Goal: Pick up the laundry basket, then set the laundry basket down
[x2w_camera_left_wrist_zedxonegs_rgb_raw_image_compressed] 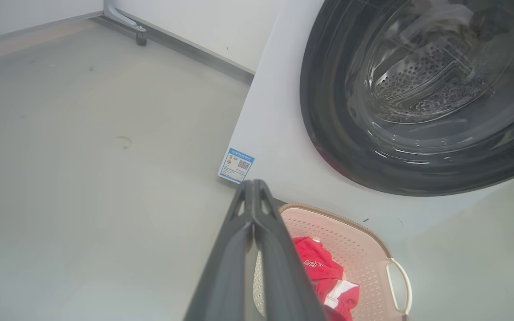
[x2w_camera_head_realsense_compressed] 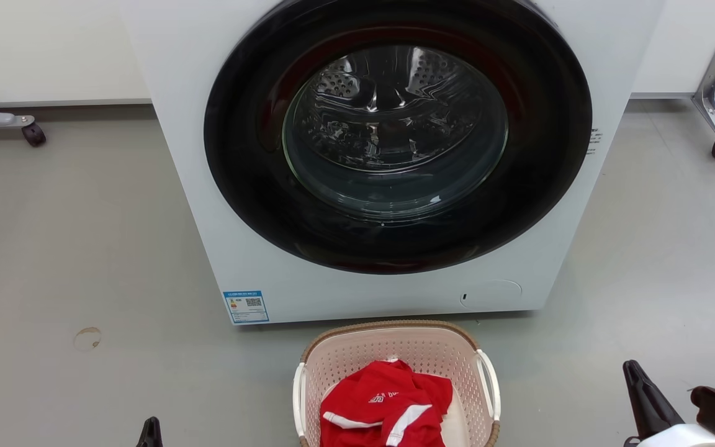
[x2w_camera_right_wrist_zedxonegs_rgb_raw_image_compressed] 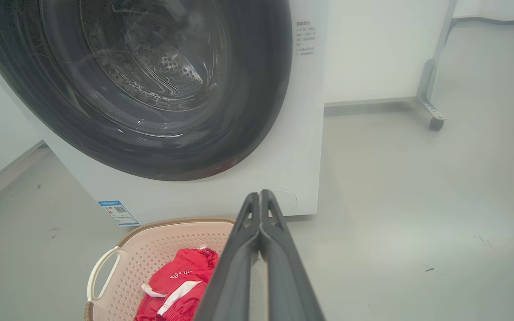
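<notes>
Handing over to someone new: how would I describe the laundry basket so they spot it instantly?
Find the big white washing machine with the round dark door. On the grey floor right in front of it sits the laundry basket. It is pale pink and perforated, with a brown rim, white side handles and a red garment inside.

The basket is sitting before the washer, holding a red shirt — left claw and right claw are hanging either side.
</notes>
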Robot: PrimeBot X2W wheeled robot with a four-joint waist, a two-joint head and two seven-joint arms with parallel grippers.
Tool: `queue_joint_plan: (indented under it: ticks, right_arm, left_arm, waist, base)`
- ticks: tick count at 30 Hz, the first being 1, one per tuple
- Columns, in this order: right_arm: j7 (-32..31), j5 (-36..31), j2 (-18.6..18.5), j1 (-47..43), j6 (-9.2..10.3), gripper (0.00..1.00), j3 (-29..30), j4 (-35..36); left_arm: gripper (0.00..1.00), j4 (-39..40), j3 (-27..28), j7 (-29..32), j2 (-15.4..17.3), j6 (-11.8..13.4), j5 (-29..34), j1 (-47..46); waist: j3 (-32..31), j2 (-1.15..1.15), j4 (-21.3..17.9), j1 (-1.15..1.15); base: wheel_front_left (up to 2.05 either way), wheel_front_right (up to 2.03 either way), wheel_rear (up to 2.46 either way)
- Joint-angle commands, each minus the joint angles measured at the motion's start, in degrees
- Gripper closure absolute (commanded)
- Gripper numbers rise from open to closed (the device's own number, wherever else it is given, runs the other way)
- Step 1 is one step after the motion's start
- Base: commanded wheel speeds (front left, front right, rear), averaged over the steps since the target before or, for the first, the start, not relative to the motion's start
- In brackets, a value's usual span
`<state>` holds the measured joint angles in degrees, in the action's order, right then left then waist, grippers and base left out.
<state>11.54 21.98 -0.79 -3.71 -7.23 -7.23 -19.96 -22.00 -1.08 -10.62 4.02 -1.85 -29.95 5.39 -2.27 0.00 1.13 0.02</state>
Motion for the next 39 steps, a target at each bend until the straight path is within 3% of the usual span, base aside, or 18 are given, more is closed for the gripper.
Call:
queue_joint_plan:
  ticks: [1, 39]
  right_arm:
    - [-0.49, 2.06, -1.42, 2.95, -0.05, 1.00, 0.69, 1.60]
    - [-6.61, 26.76, -1.84, 5.43, -0.13, 1.00, 5.16, 3.17]
  left_arm:
    - [1.00, 1.71, 0.88, 0.20, 0.49, -0.52, -1.74, -2.78]
    - [1.00, 3.95, 3.31, 6.29, -0.10, -2.36, -23.48, -5.94]
  waist:
    - [0.04, 0.00, -0.02, -0.01]
    - [0.90, 0.00, -0.42, -0.01]
  base:
    - [0.00, 0.00, 0.00]
    - [0.00, 0.00, 0.00]
